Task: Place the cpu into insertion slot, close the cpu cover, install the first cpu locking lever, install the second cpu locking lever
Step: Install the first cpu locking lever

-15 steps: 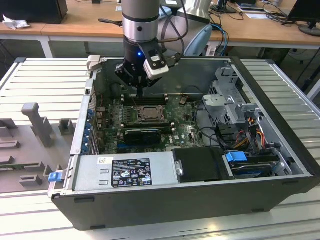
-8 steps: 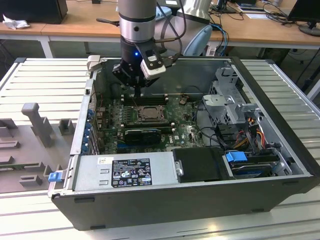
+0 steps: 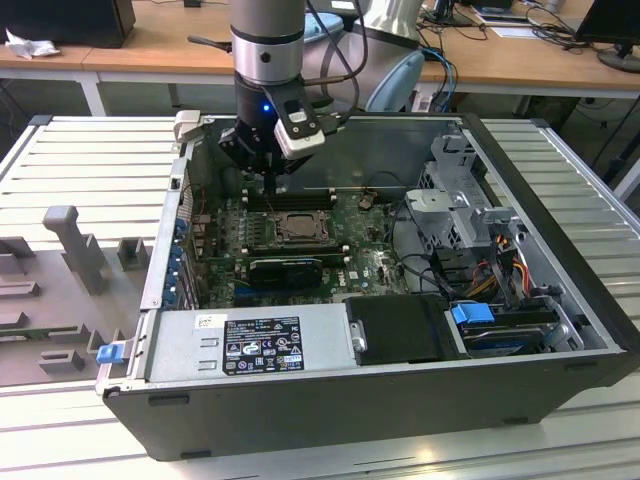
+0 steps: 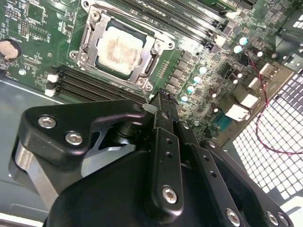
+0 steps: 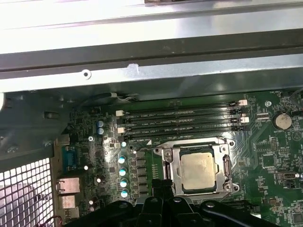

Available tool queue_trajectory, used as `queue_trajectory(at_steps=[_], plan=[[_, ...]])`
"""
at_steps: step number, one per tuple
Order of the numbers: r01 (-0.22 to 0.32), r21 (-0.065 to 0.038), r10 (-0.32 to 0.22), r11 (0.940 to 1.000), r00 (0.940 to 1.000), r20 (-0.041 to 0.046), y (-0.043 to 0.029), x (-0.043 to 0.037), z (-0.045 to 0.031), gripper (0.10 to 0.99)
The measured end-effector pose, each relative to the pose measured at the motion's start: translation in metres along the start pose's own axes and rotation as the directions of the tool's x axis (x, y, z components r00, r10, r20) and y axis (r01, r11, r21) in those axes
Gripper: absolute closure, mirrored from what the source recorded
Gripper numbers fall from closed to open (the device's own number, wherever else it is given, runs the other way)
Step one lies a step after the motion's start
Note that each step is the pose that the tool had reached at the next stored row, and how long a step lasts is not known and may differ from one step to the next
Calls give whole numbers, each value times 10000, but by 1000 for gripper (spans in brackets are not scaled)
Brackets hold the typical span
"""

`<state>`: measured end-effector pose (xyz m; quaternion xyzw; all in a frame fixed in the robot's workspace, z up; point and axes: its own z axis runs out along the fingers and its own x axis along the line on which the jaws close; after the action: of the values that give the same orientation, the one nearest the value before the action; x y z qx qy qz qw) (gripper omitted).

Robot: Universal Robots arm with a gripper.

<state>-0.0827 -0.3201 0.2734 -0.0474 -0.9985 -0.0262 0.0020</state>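
The pale cpu (image 4: 118, 47) lies flat in the insertion slot (image 3: 300, 228) on the green board. The silver cpu cover (image 4: 88, 43) lies down around it, and the chip shows through the cover's window in both wrist views (image 5: 198, 170). My gripper (image 4: 160, 99) hangs just off one corner of the socket, over the memory slots, its black fingers pressed together with nothing seen between them. A thin silver wire end (image 4: 147, 107) sits right by the fingertips; I cannot tell whether they touch it. In the exterior view the gripper (image 3: 275, 186) stands just behind the socket.
Long black memory slots (image 5: 180, 120) run beside the socket. A black card (image 3: 285, 268) lies in front of it, with the power supply (image 3: 250, 345) nearer still. A drive cage (image 3: 460, 210) and cables fill the exterior view's right. The case wall (image 5: 142, 75) rises close behind.
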Motion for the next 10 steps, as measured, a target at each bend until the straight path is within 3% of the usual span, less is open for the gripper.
queue_trajectory(at_steps=[8, 10], plan=[[0, -29, 0, 10000, 10000, 0, -19, 260, 10, 980], [101, -26, -101, 9999, 9999, -1, 33, 283, 57, 980]])
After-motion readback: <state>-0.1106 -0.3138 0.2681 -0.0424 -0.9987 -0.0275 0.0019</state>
